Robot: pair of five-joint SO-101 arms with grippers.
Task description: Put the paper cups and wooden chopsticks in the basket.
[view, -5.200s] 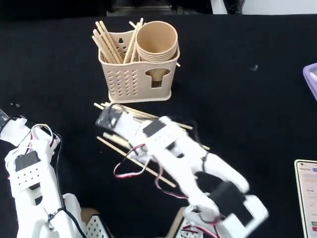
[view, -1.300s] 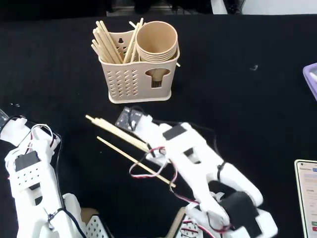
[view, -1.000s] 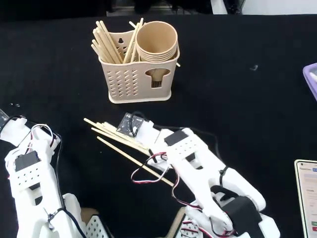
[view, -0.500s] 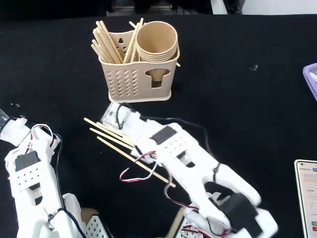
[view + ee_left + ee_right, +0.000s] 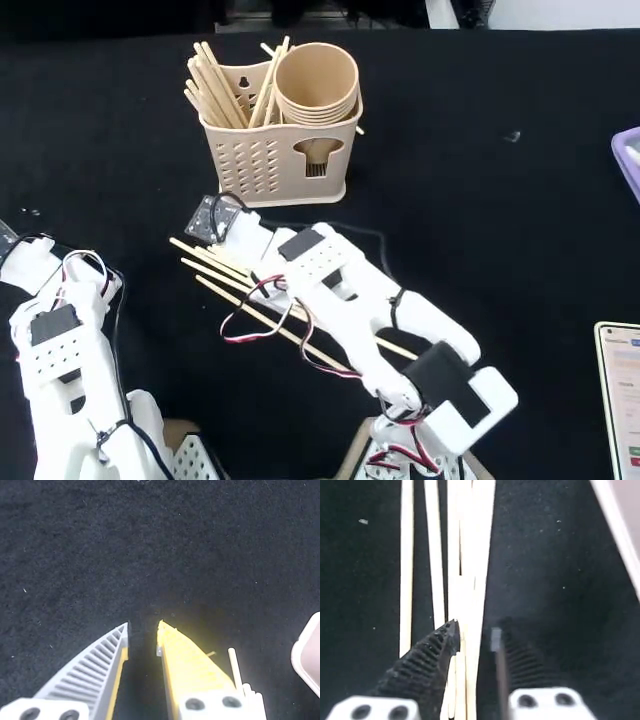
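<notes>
The high view takes in part of the black table (image 5: pixel 480 230). In the upper middle of the frame stands the beige basket (image 5: pixel 262 160). A stack of paper cups (image 5: pixel 316 80) fills its right compartment, and a sheaf of wooden chopsticks (image 5: pixel 215 85) leans in its left one. Below the basket, left of centre, loose chopsticks (image 5: pixel 205 258) lie flat on the cloth, and the right arm (image 5: pixel 340 290) stretches over them from the lower right. The left arm (image 5: pixel 55 345) sits in the lower left corner, well apart from them.

The right wrist view gives the close detail. The right gripper (image 5: pixel 474 630) has its claw parted, straddling a tight bundle of the loose sticks, with two more sticks lying just beside it. I cannot tell whether the fingers press on the wood.

In the left wrist view the left gripper (image 5: pixel 142 625) is released, its fingers a narrow gap apart over bare cloth.

A lit screen (image 5: pixel 620 390) at the right edge of the high view carries print too small to read.
</notes>
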